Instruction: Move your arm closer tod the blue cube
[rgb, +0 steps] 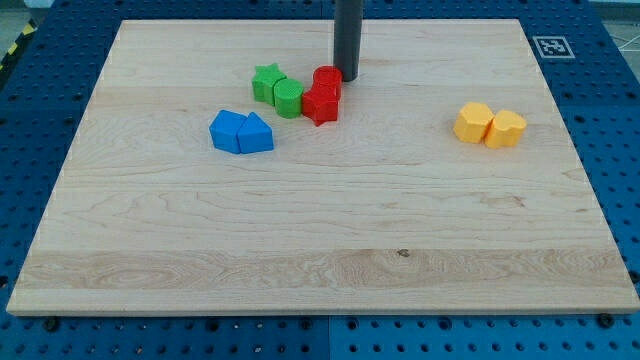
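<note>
The blue cube (228, 131) lies left of the board's middle, touching a blue wedge-like block (255, 134) on its right. My tip (347, 76) stands near the view's top centre, right beside a red cylinder (327, 80). It is well to the right of and above the blue cube. A red star (320, 104), a green cylinder (289, 97) and a green star (266, 82) sit in a cluster between my tip and the blue blocks.
Two yellow blocks (473, 122) (505, 129) lie together at the view's right. The wooden board (320, 250) rests on a blue perforated table. A marker tag (551, 46) sits off the board's top right corner.
</note>
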